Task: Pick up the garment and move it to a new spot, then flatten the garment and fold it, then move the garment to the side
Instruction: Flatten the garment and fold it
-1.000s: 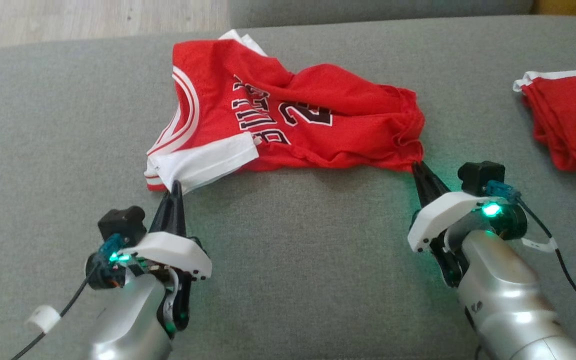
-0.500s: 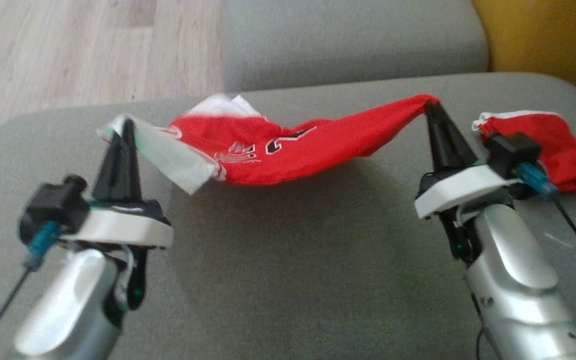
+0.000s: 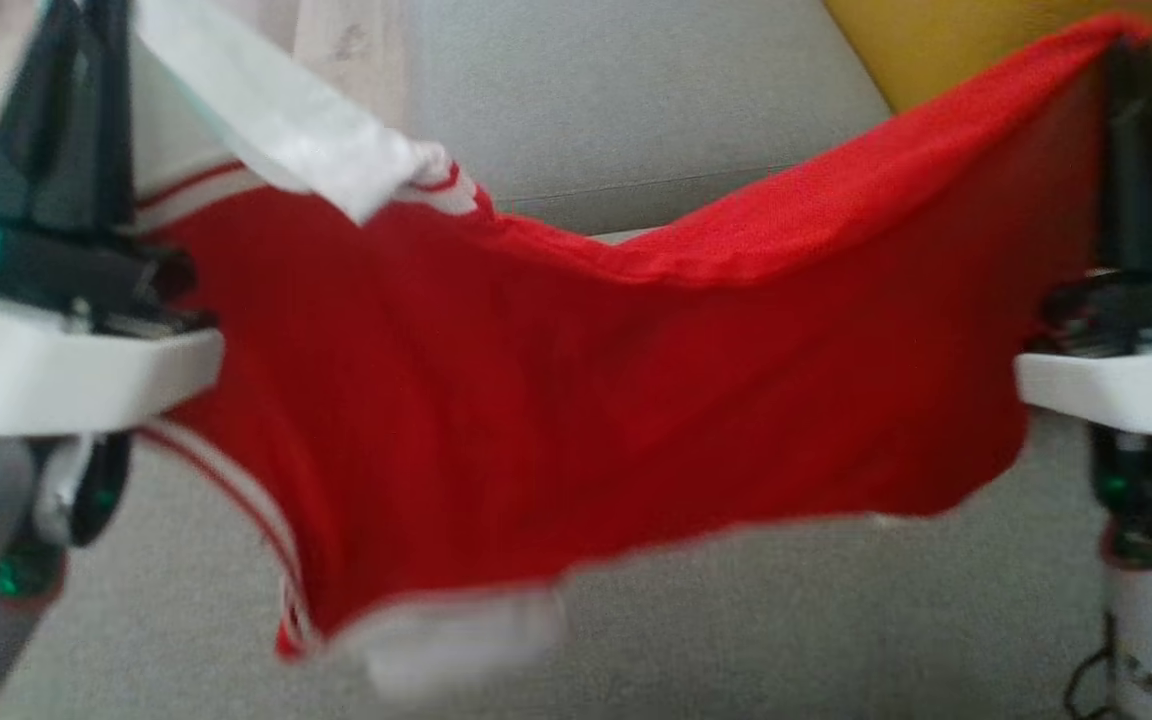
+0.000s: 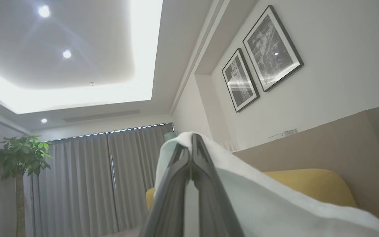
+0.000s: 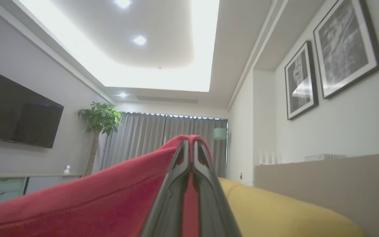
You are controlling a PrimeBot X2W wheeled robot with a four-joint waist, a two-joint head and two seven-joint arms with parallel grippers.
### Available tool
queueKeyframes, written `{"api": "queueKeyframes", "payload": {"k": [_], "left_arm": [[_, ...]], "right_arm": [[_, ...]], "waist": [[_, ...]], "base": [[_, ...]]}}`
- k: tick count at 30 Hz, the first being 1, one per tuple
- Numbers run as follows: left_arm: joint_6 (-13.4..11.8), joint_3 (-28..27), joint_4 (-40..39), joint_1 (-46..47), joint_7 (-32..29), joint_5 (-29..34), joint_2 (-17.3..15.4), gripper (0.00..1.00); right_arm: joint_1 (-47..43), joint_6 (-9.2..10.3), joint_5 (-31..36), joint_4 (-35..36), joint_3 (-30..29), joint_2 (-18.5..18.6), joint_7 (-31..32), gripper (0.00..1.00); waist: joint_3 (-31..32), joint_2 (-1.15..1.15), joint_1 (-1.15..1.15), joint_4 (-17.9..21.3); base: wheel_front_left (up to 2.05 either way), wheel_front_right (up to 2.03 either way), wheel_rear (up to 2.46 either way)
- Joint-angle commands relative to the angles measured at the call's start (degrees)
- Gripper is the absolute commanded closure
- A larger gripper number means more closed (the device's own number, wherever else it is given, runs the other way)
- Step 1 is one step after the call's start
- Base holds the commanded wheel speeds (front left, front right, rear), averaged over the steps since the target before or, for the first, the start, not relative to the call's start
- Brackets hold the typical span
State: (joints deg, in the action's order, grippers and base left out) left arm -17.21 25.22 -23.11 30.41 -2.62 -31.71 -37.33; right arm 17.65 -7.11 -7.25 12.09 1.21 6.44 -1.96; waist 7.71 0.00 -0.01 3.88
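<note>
We see the red jersey (image 3: 576,420) stretched in the air between both arms, in front of the grey sofa (image 3: 736,650), with its top edge sagging in the middle and its body hanging down towards us. The left gripper (image 4: 191,140) stands high at the left, its two dark fingers pointing steeply upward and pressed together on a white part of the jersey, which folds over the tips and falls away to the right. The right gripper (image 5: 189,142) stands about as high at the right, its fingers also pointing upward and clamped on a red corner of the cloth, which runs down and to the left from the tips. In the head view the white wrist housings sit at the two side edges, well apart, with the fabric spanning the gap. Both wrist cameras look up past the fingertips at the lit ceiling, the framed pictures (image 4: 262,56) on the wall and a potted plant (image 5: 100,118) by the curtains. A yellow cushion (image 5: 275,210) lies on the far right side. The jersey's lower edge, with its white trim, is blurred, so we cannot tell whether it touches the sofa.
</note>
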Motion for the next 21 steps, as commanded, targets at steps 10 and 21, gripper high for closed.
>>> {"api": "queueKeyframes", "payload": {"k": [10, 21], "left_arm": [[2.43, -2.39, 0.54, 10.81, -8.54, -1.26, -4.49, 1.0], [8.37, 1.83, 24.54, 28.8, -7.33, 1.13, 2.34, 1.0]], "right_arm": [[2.39, -0.37, 0.09, 12.28, -3.26, 3.04, 10.71, 1.0], [24.1, -0.37, -0.21, -16.02, 4.05, 4.11, 8.38, 1.0]], "waist": [[-4.36, 0.0, 0.01, 1.04], [-15.62, 0.0, 0.01, 0.02]], "base": [[0.0, 0.0, 0.0], [0.0, 0.0, 0.0]]}}
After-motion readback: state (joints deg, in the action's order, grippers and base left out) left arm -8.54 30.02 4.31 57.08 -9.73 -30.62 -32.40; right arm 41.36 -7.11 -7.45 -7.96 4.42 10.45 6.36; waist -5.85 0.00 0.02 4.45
